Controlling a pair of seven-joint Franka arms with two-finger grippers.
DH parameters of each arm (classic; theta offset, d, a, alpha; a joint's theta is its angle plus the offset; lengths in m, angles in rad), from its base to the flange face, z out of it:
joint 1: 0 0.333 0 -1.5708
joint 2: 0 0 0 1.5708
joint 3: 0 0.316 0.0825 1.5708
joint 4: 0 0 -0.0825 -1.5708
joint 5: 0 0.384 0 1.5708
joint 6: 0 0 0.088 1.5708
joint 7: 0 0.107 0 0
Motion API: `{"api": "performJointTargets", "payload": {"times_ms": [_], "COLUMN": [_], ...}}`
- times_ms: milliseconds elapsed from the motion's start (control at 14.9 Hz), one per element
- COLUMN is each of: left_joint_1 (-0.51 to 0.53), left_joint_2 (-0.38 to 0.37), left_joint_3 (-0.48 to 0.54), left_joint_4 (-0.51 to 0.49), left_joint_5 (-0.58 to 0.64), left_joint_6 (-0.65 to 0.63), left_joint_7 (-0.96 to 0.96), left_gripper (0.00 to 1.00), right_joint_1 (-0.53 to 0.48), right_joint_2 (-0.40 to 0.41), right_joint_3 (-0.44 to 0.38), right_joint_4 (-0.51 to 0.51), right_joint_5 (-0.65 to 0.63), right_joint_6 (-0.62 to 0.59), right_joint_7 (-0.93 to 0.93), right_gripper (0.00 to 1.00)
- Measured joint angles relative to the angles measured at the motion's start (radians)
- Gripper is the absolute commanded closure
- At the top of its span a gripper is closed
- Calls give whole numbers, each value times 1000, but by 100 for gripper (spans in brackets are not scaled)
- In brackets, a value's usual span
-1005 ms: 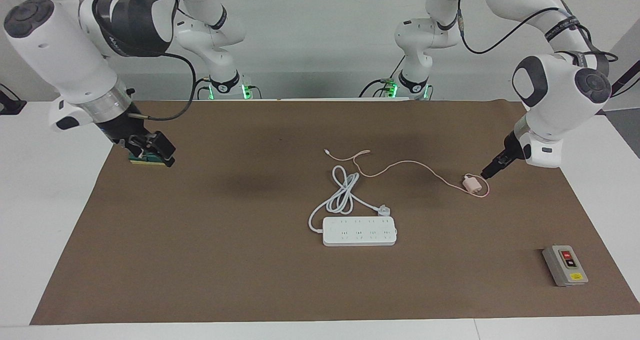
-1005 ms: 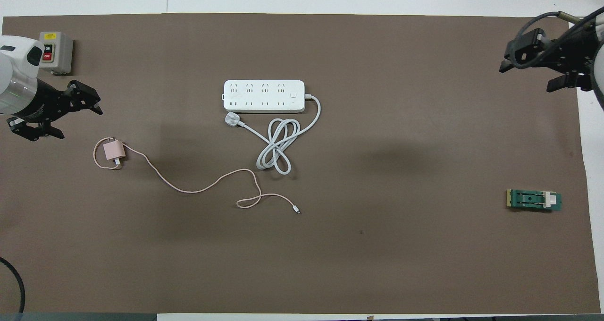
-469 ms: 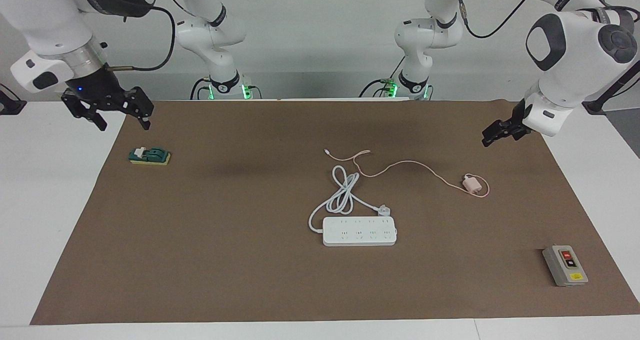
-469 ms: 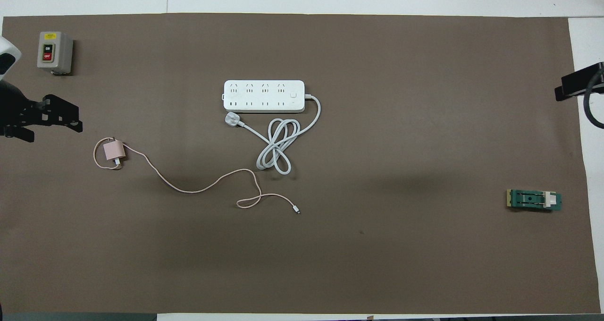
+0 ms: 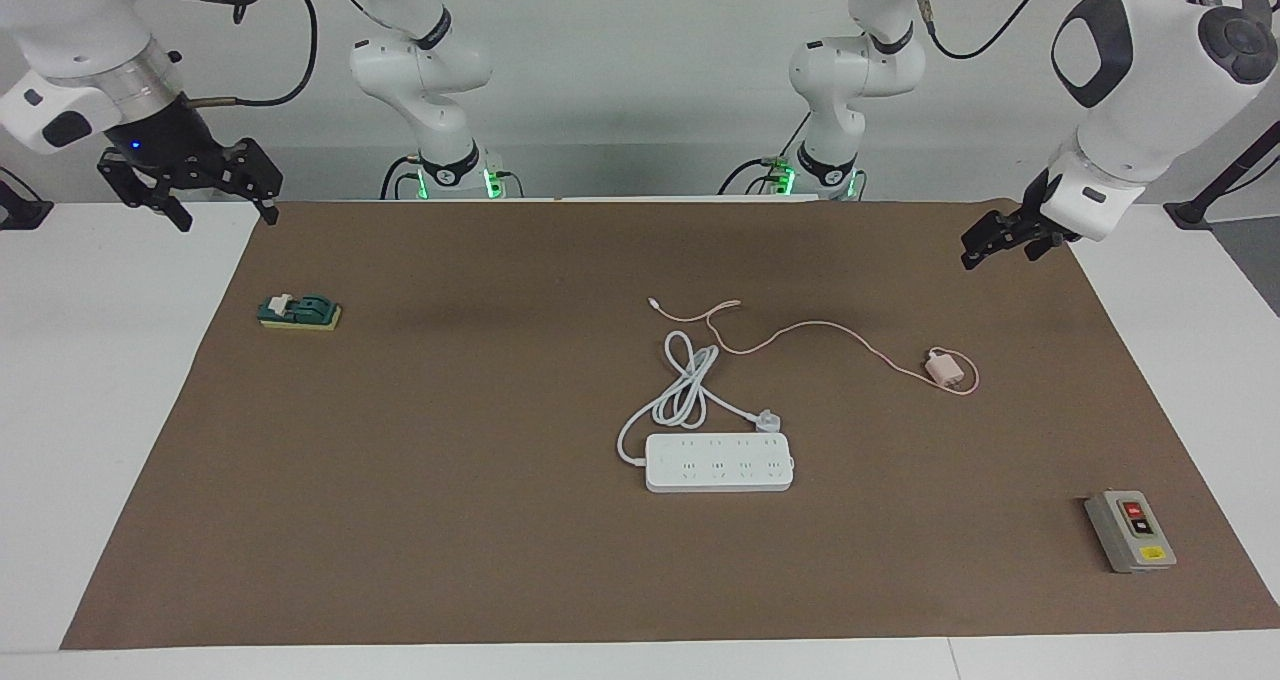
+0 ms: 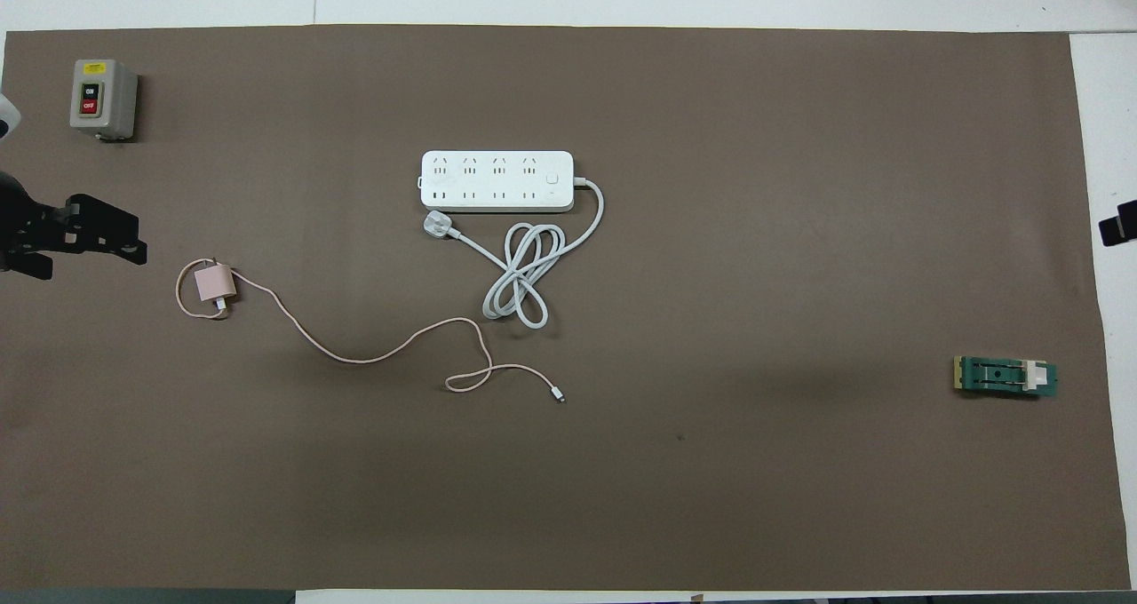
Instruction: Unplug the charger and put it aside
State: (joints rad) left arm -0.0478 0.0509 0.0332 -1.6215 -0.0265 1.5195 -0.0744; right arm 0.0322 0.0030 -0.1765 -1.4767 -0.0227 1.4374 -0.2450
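The charger (image 5: 941, 368) (image 6: 214, 282), a small pale pink cube, lies on the brown mat (image 5: 450, 520) toward the left arm's end, plugged into nothing. Its thin pink cable (image 5: 800, 328) (image 6: 373, 355) snakes to the table's middle. The white power strip (image 5: 718, 462) (image 6: 496, 180) lies farther from the robots, and none of its sockets holds a plug. My left gripper (image 5: 1000, 248) (image 6: 93, 253) hangs open and empty over the mat's edge, apart from the charger. My right gripper (image 5: 190, 200) hovers open and empty by the mat's side edge at the right arm's end.
The strip's own white plug (image 5: 767, 420) and coiled thick cord (image 6: 524, 275) lie beside it. A green block (image 5: 300, 312) (image 6: 1005, 377) sits toward the right arm's end. A grey switch box (image 5: 1130, 531) (image 6: 102, 98) stands at the corner far from the robots, at the left arm's end.
Both grippers have risen and drawn back toward the table's ends. The left one left the charger's side; the right one rose from high above the mat. Nothing on the mat moved.
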Motion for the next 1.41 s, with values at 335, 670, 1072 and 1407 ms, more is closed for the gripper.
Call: {"api": "performJointTargets", "payload": {"times_ms": [335,670,1072,1407], "left_joint_1": [-7,-7,-10,-15], "left_joint_2": [-2,-9,-30,-42], "left_joint_3": [-2,-1,-1,-4], "left_joint_4": [-11,-11,-19,-28], "left_joint_5": [0,0,0,0], "left_joint_6": [16,26,26,26], "left_joint_7": [22,49,65,70], "left_gripper": [0,0,0,0], "right_joint_1": [-41,-56,-57,-57], "right_joint_2": [-74,-68,-66,-66], "right_joint_3": [88,115,118,122], "right_joint_4": [-88,-94,-104,-105], "right_joint_5": [-7,-7,-7,-7], "right_joint_6": [16,82,60,54], "right_joint_7": [54,60,60,60], "right_gripper": [0,0,0,0]}}
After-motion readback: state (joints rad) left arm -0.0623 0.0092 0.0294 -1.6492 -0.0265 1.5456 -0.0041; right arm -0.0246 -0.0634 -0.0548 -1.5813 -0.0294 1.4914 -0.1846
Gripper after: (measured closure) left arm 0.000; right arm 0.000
